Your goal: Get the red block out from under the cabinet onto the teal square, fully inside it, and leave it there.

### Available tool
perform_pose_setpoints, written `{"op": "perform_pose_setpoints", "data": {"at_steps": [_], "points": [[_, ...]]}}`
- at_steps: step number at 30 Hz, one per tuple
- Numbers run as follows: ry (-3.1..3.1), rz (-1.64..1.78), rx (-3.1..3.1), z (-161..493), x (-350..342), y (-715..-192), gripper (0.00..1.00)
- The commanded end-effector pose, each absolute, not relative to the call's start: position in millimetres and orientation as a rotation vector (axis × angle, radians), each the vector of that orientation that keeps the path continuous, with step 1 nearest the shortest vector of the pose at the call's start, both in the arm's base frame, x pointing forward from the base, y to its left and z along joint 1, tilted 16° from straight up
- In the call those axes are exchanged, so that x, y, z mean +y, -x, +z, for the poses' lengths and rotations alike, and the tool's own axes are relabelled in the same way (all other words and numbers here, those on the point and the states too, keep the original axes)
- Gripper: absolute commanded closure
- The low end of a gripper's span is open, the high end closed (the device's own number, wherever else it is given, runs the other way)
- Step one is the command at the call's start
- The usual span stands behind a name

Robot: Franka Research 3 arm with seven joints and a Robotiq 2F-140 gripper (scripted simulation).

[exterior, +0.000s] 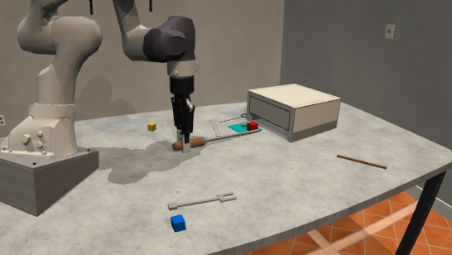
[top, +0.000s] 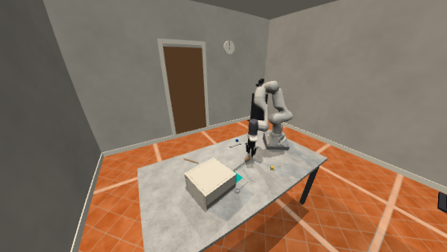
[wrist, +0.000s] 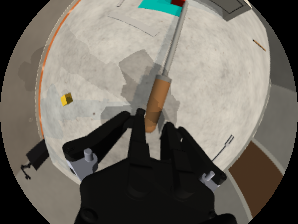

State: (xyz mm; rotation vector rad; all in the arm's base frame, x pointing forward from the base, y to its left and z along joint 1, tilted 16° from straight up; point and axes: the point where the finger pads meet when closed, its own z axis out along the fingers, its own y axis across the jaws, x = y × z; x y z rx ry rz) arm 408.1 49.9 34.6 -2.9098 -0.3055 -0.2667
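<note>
Hand (exterior: pixel 183 142) clamped on rake's wooden handle (exterior: pixel 191 143); I judge its far end hooks red block (exterior: pixel 252 125) toward teal square (exterior: pixel 239 127).

Grey walls (top: pixel 348 74), brown door (top: pixel 185 87), round wall clock (top: pixel 229 47), orange tiled floor (top: pixel 360 192), grey mottled table (top: pixel 176 213)

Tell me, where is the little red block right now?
In the exterior view, the red block sits on the teal square's far edge, just before the cabinet, at the rake's tip.
</note>
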Motion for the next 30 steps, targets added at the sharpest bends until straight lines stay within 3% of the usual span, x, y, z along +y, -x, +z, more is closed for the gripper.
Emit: {"op": "perform_pose_setpoints", "data": {"at_steps": [1,30], "points": [[2.909,-0.268,-0.297,36,58,-403,1.00],[2.909,-0.268,-0.297,39,84,-385,1.00]]}}
